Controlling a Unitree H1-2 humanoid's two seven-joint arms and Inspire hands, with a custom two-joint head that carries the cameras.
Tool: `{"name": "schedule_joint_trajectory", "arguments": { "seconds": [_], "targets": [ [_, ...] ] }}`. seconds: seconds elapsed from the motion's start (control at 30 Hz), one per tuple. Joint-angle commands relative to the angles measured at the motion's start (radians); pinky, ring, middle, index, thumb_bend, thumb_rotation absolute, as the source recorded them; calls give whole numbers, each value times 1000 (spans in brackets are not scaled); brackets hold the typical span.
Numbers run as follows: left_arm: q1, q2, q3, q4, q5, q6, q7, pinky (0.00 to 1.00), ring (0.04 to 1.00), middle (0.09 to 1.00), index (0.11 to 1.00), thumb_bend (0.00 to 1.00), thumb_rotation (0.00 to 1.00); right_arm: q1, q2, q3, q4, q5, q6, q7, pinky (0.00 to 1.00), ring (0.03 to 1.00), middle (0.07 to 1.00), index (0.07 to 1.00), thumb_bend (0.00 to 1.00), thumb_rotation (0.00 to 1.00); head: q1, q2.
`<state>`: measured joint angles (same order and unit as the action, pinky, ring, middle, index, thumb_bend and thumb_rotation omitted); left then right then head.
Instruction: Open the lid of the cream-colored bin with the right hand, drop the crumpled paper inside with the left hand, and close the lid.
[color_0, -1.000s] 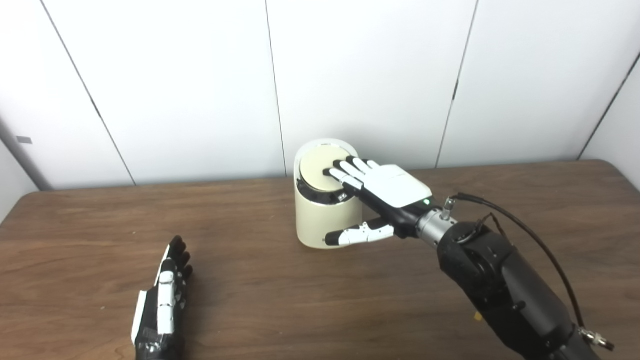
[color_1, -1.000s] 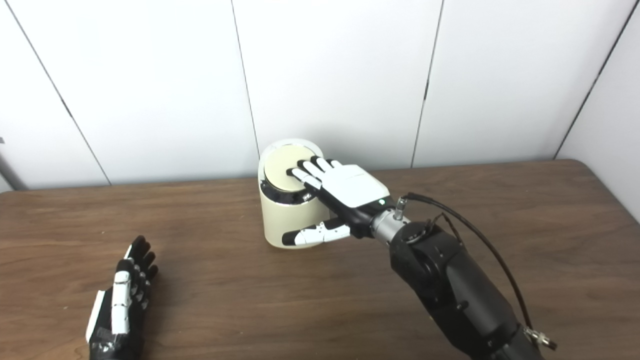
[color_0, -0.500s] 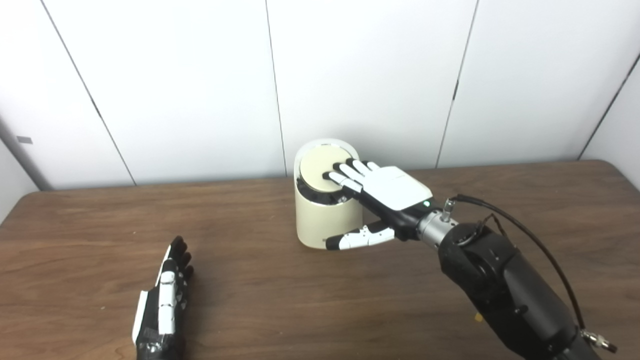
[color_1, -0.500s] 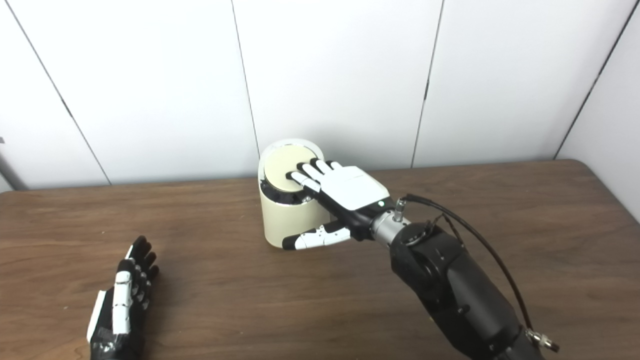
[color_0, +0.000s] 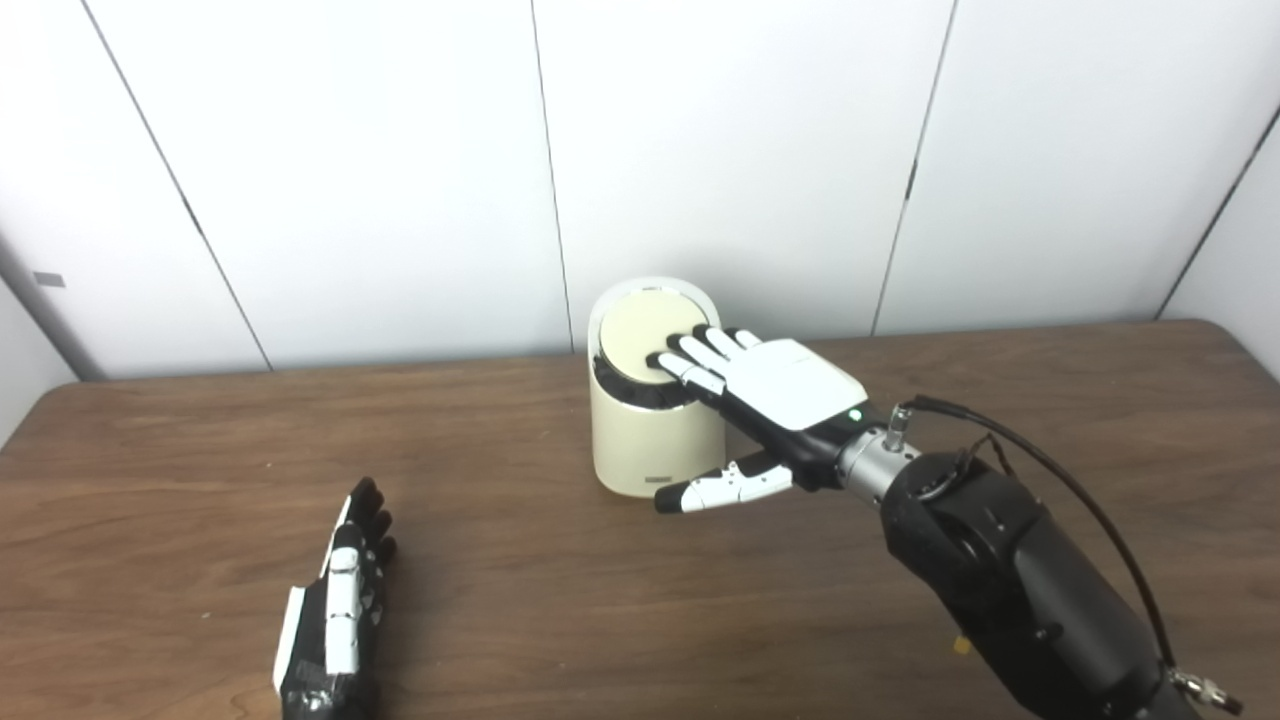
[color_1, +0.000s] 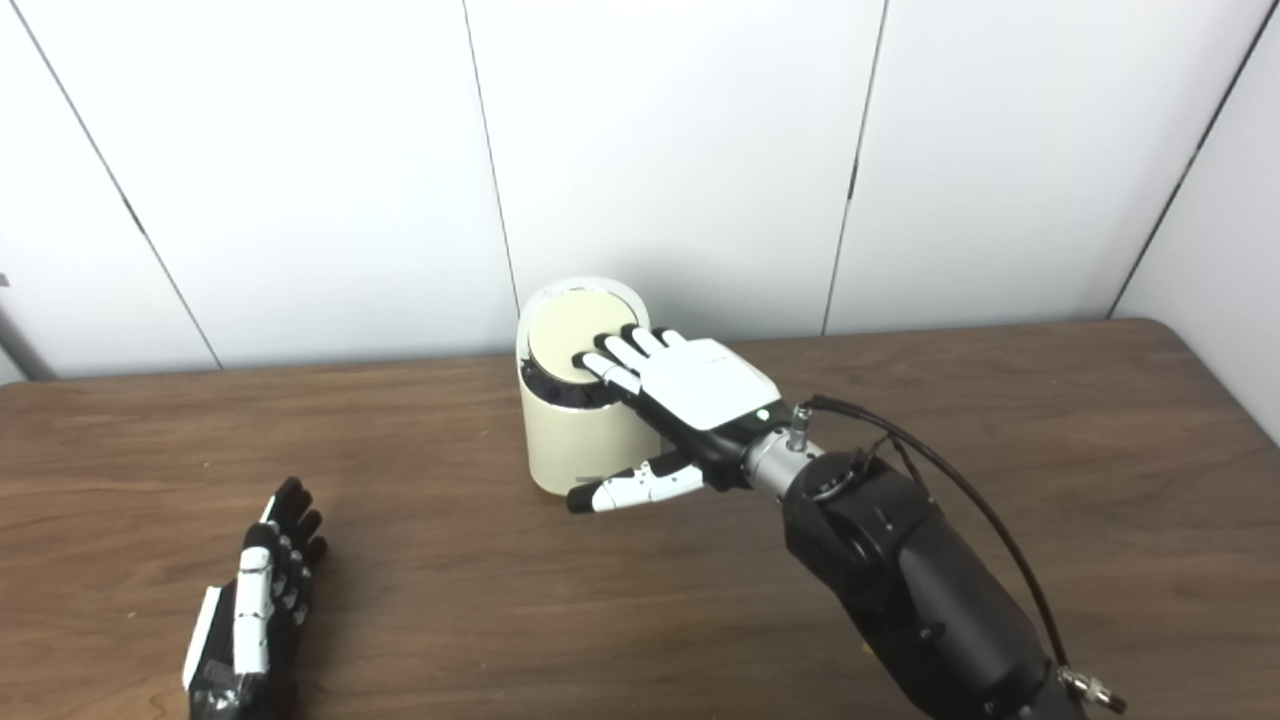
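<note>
Wooden tabletop (color_0: 560, 600), late stage: cream-colored bin (color_0: 650, 435) lid (color_0: 645, 325) down.
Right hand (color_0: 775, 385) lies flat and spread on it, holding nothing; left hand (color_0: 335, 605) empty, fingers straight; no paper visible.

I see my right hand (color_1: 690, 385) lying flat, fingers (color_1: 612, 362) spread on the round lid (color_1: 570, 335) of the cream-colored cylindrical bin (color_1: 565, 440), my left hand (color_1: 255, 610) held open above the brown wooden worktop (color_1: 500, 600).
</note>
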<state>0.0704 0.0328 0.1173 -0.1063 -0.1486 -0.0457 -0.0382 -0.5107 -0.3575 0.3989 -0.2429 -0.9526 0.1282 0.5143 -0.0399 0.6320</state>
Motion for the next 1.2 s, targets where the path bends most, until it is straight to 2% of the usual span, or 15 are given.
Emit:
{"name": "schedule_joint_trajectory", "arguments": {
  "seconds": [0.0, 0.2, 0.87, 1.0, 1.17],
  "targets": [
    [23, -12, -10, -7, 6, 1, 6, 1000, 1000, 1000, 1000, 432, 1000, -5, -4, 3, -12, 0, -5, 27, 1000, 1000, 1000, 943, 671, 1000, -1, 1],
    [25, -13, -10, -11, -2, 3, 4, 1000, 1000, 1000, 1000, 430, 1000, -9, -1, 5, -1, -12, -1, 27, 1000, 1000, 1000, 940, 660, 1000, 0, 8],
    [29, -24, -13, -36, 6, 6, 26, 1000, 1000, 1000, 1000, 456, 1000, -56, -13, 21, -1, -23, 52, 206, 1000, 1000, 982, 937, 711, 1000, 10, 30],
    [28, -23, -13, -33, 8, 1, 29, 1000, 1000, 1000, 1000, 469, 1000, -50, -8, 14, -6, -19, 50, 198, 1000, 1000, 988, 934, 712, 1000, 12, 31],
    [28, -23, -14, -34, 5, 5, 30, 1000, 1000, 1000, 1000, 451, 1000, -46, 9, -7, -26, 0, 51, 167, 1000, 1000, 1000, 977, 693, 1000, 12, 29]
  ]
}}
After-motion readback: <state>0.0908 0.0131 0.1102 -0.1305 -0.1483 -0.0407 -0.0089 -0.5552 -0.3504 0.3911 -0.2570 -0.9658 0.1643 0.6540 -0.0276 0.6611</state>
